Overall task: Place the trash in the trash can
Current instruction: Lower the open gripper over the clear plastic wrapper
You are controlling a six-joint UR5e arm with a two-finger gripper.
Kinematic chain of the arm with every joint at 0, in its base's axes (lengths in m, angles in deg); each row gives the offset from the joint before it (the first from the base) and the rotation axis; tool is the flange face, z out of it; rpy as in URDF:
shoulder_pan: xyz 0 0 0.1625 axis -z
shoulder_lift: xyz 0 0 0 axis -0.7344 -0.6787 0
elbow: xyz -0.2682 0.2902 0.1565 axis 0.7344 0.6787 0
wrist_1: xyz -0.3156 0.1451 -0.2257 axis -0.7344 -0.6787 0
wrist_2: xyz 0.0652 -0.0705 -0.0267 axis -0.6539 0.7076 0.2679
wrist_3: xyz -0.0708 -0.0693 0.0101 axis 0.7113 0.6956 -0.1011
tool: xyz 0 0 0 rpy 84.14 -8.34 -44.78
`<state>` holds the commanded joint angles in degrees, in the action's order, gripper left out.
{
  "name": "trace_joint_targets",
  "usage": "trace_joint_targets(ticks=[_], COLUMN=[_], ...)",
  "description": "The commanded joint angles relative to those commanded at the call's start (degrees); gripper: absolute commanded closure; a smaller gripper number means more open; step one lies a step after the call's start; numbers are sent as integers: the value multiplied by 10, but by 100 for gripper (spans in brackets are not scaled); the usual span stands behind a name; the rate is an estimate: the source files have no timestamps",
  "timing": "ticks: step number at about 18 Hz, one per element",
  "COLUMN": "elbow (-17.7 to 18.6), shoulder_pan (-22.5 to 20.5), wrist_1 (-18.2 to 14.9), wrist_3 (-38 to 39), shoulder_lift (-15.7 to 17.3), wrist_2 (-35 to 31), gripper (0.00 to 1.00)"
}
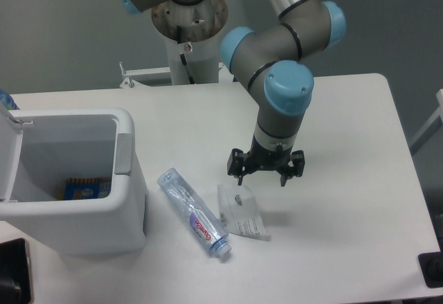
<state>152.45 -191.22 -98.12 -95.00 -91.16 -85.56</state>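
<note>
A crushed clear plastic bottle (193,213) with a blue-purple label and blue cap lies on the white table, cap toward the front. A crumpled clear printed wrapper (242,211) lies just right of it. My gripper (265,176) hangs open and empty a little above the table, just behind and to the right of the wrapper, not touching it. The white trash can (128,200) stands open at the left, its lid swung up at the left edge and a grey tab (124,153) on its right rim.
A flat blue-and-orange packet (88,189) lies inside the can at the bottom. The arm's base column (188,34) stands at the back of the table. A dark object (14,271) sits at the front left corner, another (432,269) at the front right edge.
</note>
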Motion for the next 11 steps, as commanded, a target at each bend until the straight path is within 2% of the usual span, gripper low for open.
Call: trace_joint_targets(ticks=[6,11], elbow=[17,17], shoulder_pan=[10,18], wrist_1=[4,5], wrist_3=[0,1], shoulder_lift=[-19,-27], wrist_2=[-10,-23], gripper=[0,0])
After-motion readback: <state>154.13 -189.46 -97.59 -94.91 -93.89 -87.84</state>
